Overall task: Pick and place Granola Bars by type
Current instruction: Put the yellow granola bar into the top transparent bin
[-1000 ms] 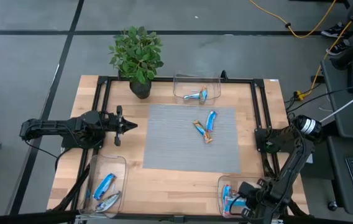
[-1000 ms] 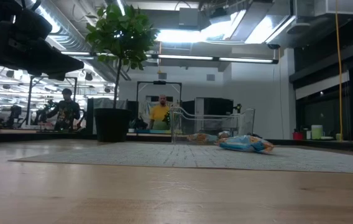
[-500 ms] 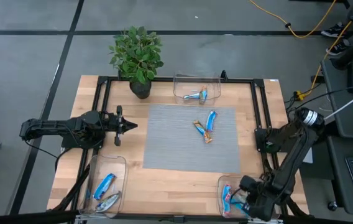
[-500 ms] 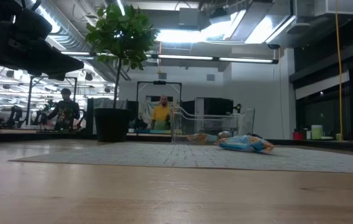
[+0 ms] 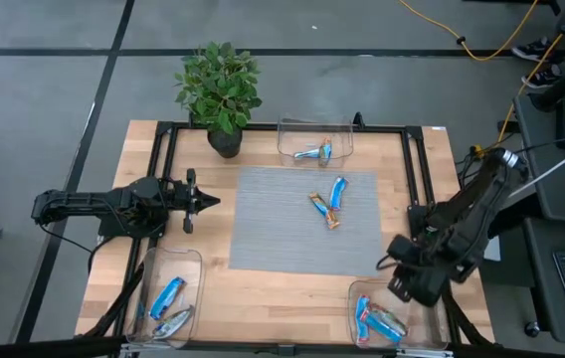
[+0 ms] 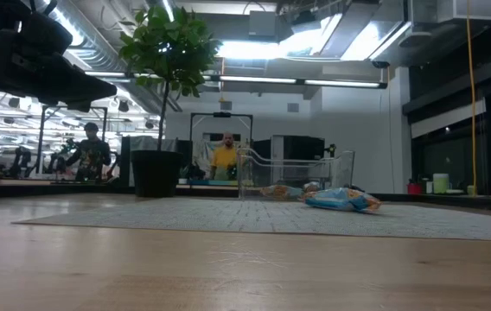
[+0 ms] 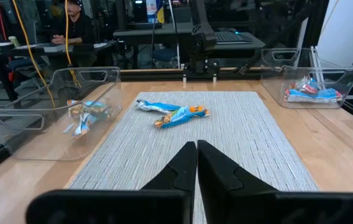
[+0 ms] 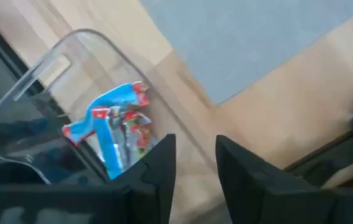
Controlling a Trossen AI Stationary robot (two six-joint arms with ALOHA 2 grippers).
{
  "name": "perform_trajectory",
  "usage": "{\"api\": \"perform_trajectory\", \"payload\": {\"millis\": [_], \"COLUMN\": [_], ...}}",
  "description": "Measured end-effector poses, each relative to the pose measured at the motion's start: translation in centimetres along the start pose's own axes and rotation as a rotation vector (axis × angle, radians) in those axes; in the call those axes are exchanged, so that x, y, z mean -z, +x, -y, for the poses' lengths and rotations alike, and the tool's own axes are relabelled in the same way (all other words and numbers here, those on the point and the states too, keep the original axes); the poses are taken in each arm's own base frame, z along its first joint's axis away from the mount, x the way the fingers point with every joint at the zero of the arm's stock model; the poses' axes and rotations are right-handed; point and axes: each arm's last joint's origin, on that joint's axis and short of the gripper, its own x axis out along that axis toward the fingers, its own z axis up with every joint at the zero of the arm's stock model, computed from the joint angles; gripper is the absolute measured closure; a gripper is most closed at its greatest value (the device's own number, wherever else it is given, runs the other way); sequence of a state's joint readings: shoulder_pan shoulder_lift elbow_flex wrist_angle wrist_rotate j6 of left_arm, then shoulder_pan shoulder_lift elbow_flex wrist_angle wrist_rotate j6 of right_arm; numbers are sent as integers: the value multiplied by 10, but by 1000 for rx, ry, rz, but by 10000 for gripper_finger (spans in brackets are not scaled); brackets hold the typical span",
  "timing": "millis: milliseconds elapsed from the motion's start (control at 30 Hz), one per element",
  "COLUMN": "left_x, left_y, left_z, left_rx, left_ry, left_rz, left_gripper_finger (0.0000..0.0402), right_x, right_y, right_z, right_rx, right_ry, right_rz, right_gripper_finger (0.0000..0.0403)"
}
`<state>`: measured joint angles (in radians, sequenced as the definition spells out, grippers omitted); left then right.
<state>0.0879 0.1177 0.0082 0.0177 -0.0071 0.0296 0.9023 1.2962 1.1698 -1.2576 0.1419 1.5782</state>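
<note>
Two granola bars lie on the grey mat (image 5: 307,219): an orange one (image 5: 323,210) and a blue one (image 5: 337,191), touching at one end. In the left wrist view they show as the crossed pair (image 7: 173,114), in the low view as a small heap (image 6: 342,200). My right gripper (image 5: 403,277) (image 8: 195,163) is open and empty, above the far edge of the near-right bin (image 5: 382,318), which holds blue and red bars (image 8: 115,132). My left gripper (image 5: 206,201) (image 7: 196,155) is shut and empty, hovering at the mat's left edge and pointing at the bars.
A clear bin at the far edge (image 5: 314,140) (image 7: 80,106) holds a blue-and-silver bar and an orange-brown and blue one. The near-left bin (image 5: 170,300) holds blue and silver bars. A potted plant (image 5: 220,91) stands at the far-left corner. A black frame (image 5: 414,169) runs around the work area. People sit in the room behind (image 6: 223,159).
My right gripper has moved from low over the near-right bin up and toward the table's far edge, and now stands at the bin's far side near the mat's corner. The bars in that bin stay where they were. The left arm has kept still.
</note>
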Motion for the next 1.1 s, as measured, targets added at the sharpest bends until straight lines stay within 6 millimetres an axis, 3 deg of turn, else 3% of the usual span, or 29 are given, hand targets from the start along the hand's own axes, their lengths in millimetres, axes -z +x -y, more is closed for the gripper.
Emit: {"api": "perform_trajectory", "payload": {"millis": [300,833,1100], "left_x": [0,0,0], "left_y": [0,0,0], "left_z": [0,0,0], "left_rx": [0,0,0], "left_ry": [0,0,0], "left_rz": [0,0,0], "left_gripper_finger": [391,389,395], "right_x": [-39,-127,-167], "right_y": [-15,-15,-19], "right_z": [23,42,63], "right_rx": [1,-85,-141], "right_ry": [-141,-447,-504], "right_rz": [39,210,310], "right_gripper_finger": [287,287,287]}}
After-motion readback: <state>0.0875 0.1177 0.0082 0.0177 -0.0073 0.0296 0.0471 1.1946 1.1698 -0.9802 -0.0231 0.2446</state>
